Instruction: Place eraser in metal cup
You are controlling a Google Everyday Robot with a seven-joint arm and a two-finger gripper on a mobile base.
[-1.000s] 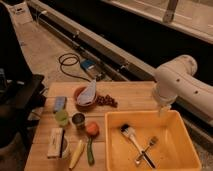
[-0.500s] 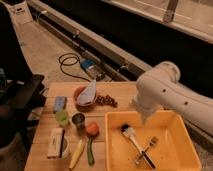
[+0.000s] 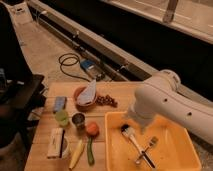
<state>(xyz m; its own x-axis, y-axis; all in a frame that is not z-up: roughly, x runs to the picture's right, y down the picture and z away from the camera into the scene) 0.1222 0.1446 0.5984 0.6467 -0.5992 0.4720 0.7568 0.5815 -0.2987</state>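
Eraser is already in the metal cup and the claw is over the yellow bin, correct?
Not quite. The camera view shows the eraser lying flat on the wooden table, apart from the metal cup, not in it. The rest holds: the claw is over the yellow bin.

The place looks like a robotics lab or test space, not a home. A coiled black cable [image 3: 69, 62] and a small blue box [image 3: 90, 66] lie loose on a bare speckled floor [image 3: 40, 45]. A long metal rail [image 3: 112, 47] runs along a dark wall. A plain wooden table [image 3: 50, 92] carries a yellow bin [image 3: 175, 145], and the white robot arm [image 3: 170, 100] holds its gripper [image 3: 136, 126] over the bin's far left part.
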